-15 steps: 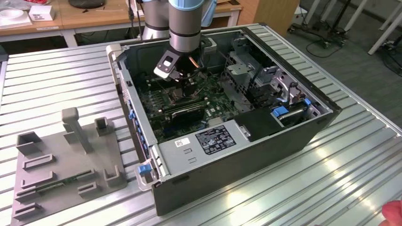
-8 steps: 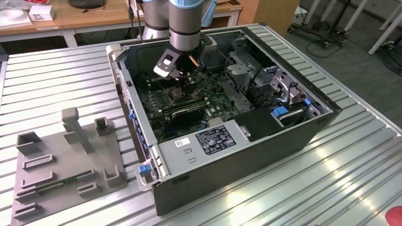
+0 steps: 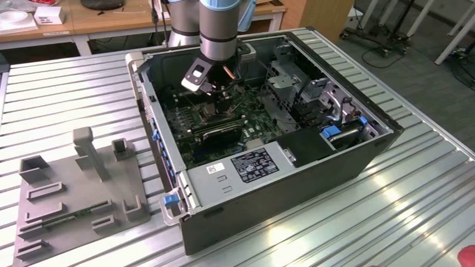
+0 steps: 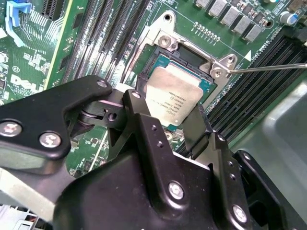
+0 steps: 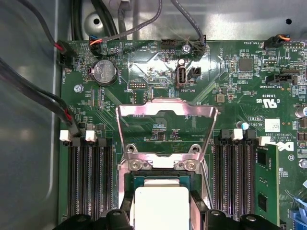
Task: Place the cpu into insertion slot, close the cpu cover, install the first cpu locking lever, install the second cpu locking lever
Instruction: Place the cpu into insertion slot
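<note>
**Chip at the socket, cover frame open**

We log the arm (image 3: 219, 28) reaching down into the open computer case (image 3: 297, 178), which lies on its side on the slatted metal counter (image 3: 401, 222). The pincer (image 3: 213, 101) sits low over the green board (image 5: 144, 62), near the middle of the case.

In both wrist views the chip (image 4: 173, 96) shows its silvery top between the two black fingers (image 4: 144, 132), one against each of two opposite edges. We read the pincer as clenched on the chip: the fingers meet its sides with no gap that we can make out. The chip sits within the silver rim of the socket (image 4: 186, 57), and dark socket floor shows beyond its far edge. We cannot tell whether it is fully seated.

The cover frame (image 5: 165, 109) is open, swung back on its hinge away from the socket, and the board shows through its square cut-out. A thin lever rod (image 4: 268, 68) runs out sideways from a corner of the socket.

Memory slots (image 5: 88, 182) flank the socket on both sides, and one green memory stick (image 5: 266, 187) stands in a slot. A coin battery (image 5: 104, 72) sits on the board beyond the cover frame. On the counter, to the exterior view's left of the case, lies a grey fixture tray (image 3: 74, 194), well apart from the pincer.
</note>
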Controlling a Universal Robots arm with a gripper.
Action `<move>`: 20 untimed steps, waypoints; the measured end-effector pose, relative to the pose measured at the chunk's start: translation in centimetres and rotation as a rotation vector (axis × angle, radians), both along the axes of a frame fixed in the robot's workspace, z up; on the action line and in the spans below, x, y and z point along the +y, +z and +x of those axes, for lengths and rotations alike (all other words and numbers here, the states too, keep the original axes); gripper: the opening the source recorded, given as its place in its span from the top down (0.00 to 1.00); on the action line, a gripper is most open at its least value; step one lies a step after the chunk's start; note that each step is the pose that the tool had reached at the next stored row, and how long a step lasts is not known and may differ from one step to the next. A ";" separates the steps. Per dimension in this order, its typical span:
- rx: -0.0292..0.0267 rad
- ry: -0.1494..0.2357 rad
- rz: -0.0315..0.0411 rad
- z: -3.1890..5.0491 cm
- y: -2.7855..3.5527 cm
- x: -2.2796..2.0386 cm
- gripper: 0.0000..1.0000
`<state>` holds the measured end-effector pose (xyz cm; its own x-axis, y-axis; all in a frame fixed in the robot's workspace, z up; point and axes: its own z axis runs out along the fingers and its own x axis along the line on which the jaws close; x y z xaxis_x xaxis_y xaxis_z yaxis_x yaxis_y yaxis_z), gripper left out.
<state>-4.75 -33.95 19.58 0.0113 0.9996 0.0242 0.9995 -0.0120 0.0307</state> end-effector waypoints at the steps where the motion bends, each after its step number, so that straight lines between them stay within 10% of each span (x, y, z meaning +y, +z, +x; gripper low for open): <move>1: 0.0000 0.000 0.0000 0.00 -0.04 0.00 0.46; 20: 0.0001 0.000 -0.0001 -0.02 -0.33 0.00 0.46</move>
<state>-4.77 -33.95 19.25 0.0114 0.9996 0.0241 0.9995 -0.0121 0.0306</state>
